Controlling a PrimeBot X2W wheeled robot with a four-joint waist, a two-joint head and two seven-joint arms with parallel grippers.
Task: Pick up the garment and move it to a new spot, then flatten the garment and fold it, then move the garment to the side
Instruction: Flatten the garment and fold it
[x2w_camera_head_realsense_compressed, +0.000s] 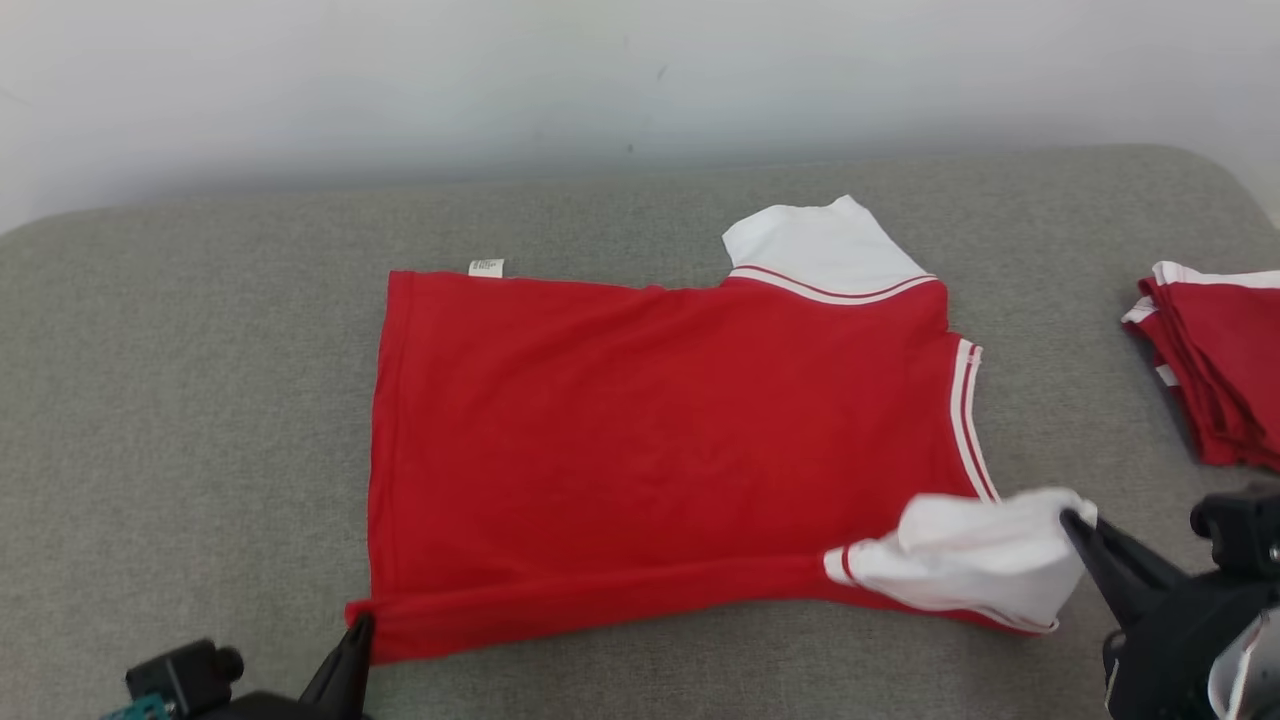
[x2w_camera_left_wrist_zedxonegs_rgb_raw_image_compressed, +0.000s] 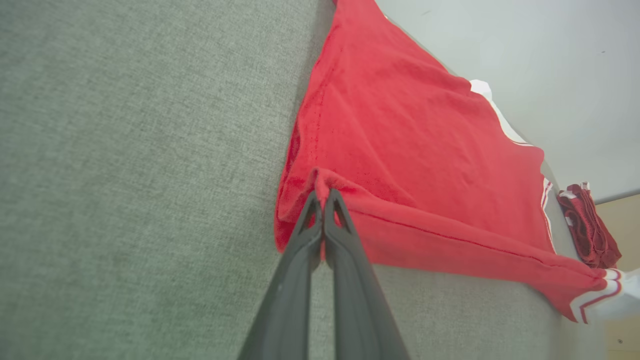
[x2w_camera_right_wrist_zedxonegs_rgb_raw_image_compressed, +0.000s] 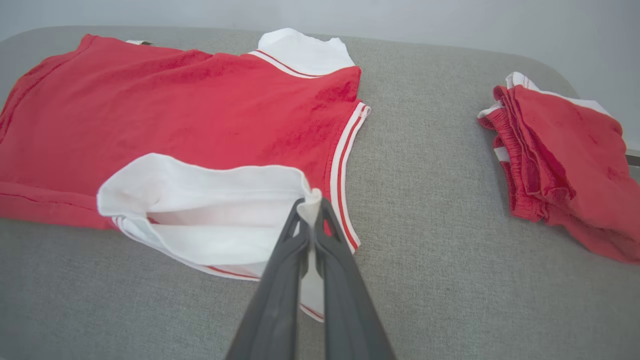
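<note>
The left tool (x2w_camera_head_realsense_compressed: 358, 625) is clamped on the hem corner (x2w_camera_head_realsense_compressed: 385, 622) of the garment (x2w_camera_head_realsense_compressed: 660, 440) at 7 o'clock. The right tool (x2w_camera_head_realsense_compressed: 1072, 518) pinches its white sleeve (x2w_camera_head_realsense_compressed: 975, 555) at 4 o'clock, probably to fold the near edge over. The garment lies flat on the middle of the table (x2w_camera_head_realsense_compressed: 180, 400) (grey, cloth-covered). A folded red pile (x2w_camera_head_realsense_compressed: 1225, 370) sits at 3 o'clock and a pale wall (x2w_camera_head_realsense_compressed: 600, 80) at 12.

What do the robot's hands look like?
The left hand and right hand each have two long, thin, dark grey fingers that narrow to points, with triangle holes near the tips. In the head view, chunky black blocks sit behind them; the left one has a small teal bit, the right one something white.
</note>
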